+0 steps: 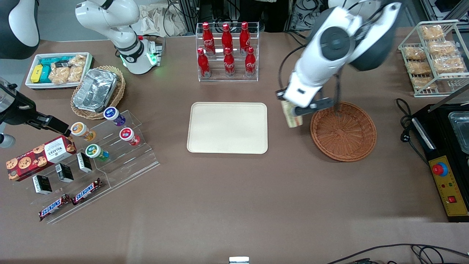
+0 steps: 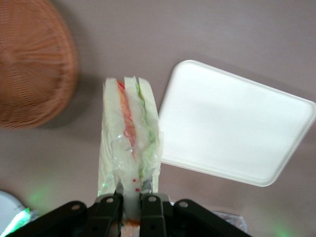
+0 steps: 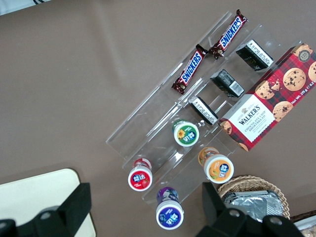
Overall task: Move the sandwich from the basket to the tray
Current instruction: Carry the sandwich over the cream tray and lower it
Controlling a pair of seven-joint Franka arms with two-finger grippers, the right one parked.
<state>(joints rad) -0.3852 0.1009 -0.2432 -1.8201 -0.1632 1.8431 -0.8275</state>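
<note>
My left gripper (image 1: pixel 298 112) is shut on the sandwich (image 1: pixel 292 116), a wrapped wedge with pale bread and green, orange-red and white layers. It hangs above the bare table between the reddish-brown wicker basket (image 1: pixel 343 131) and the cream tray (image 1: pixel 227 127). The left wrist view shows the sandwich (image 2: pixel 130 133) pinched between the black fingers (image 2: pixel 151 212), with the basket (image 2: pixel 32 64) to one side and the tray (image 2: pixel 232 126) to the other. The basket holds nothing.
A clear rack of red cola bottles (image 1: pixel 227 51) stands farther from the front camera than the tray. A wire rack of bagged snacks (image 1: pixel 434 57) and a black appliance (image 1: pixel 445 154) stand at the working arm's end. A tan basket with a foil container (image 1: pixel 97 91) lies toward the parked arm's end.
</note>
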